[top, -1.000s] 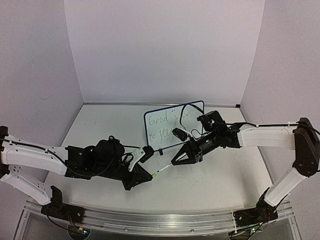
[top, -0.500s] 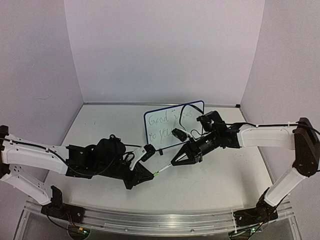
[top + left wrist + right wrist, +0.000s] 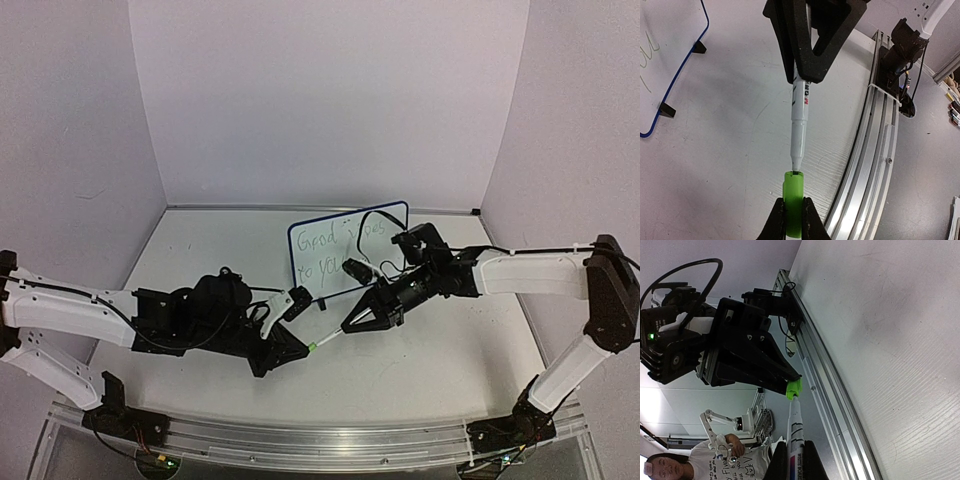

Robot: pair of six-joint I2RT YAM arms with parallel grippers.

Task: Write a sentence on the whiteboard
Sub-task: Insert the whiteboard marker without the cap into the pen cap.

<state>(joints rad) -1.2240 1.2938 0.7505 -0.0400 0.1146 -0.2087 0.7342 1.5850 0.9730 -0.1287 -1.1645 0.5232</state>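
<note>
The left gripper (image 3: 792,220) pinches a green plastic cap (image 3: 793,197); the right gripper (image 3: 795,465) clamps a white marker pen (image 3: 799,120). The cap has edged up to the tip; the green handwritten sentence (image 3: 318,241) looks finished, so recapping is likely.

- The left arm (image 3: 70,310) is stretched low and inward; the left end effector (image 3: 793,216) is clamped on a green cap (image 3: 793,185).
- The right arm (image 3: 530,272) is reached inward from a raised elbow; the right end effector (image 3: 350,324) is pinched shut on a marker pen (image 3: 800,112) and pointed at the left one.

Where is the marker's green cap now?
In the left wrist view, the green cap sits bottom centre, pinched by the left gripper, at the tip of the marker.
</note>
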